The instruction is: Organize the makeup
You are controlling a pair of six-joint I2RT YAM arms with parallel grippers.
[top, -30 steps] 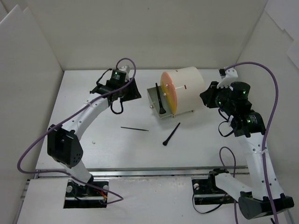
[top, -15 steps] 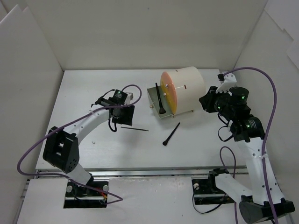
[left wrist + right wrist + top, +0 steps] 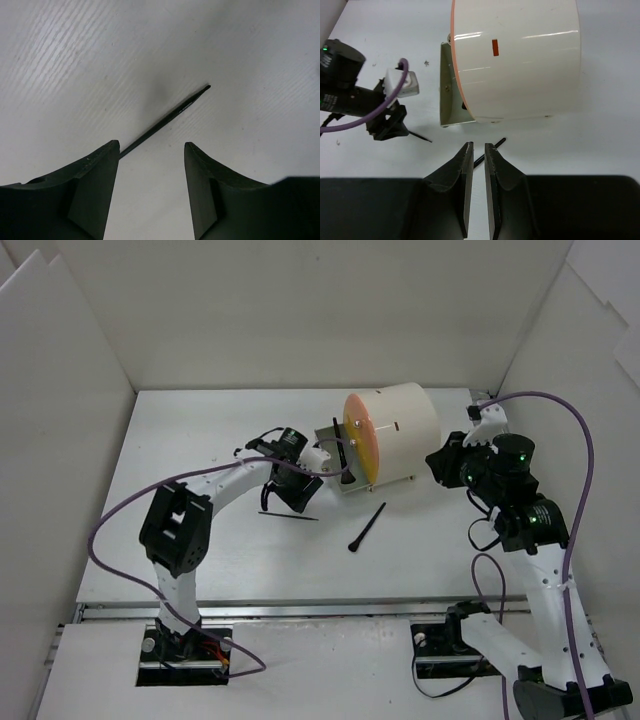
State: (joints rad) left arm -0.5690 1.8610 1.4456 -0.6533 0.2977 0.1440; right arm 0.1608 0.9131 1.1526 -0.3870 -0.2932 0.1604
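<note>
A thin black brush (image 3: 288, 515) lies on the white table (image 3: 200, 560). My left gripper (image 3: 296, 487) hovers just over it, open and empty. In the left wrist view the brush (image 3: 167, 120) runs diagonally from behind the left finger (image 3: 95, 175) up to the right. A thicker black brush (image 3: 367, 527) lies further right, and it also shows in the right wrist view (image 3: 500, 142). Another black brush (image 3: 341, 454) rests in the open drawer of the cream cylinder (image 3: 395, 425). My right gripper (image 3: 438, 456) is shut and empty beside the cylinder's right end, with fingertips (image 3: 468, 147) almost touching.
The cream cylinder with the orange face (image 3: 515, 60) lies on its side at the back middle, with its drawer tray (image 3: 451, 90) sticking out to the left. White walls enclose the table on three sides. The left arm's purple cable (image 3: 120, 515) loops over the table's left part.
My left gripper has swung from the back left towards the right and nearer, ending over the thin brush beside the drawer. The right gripper has shifted only slightly.
</note>
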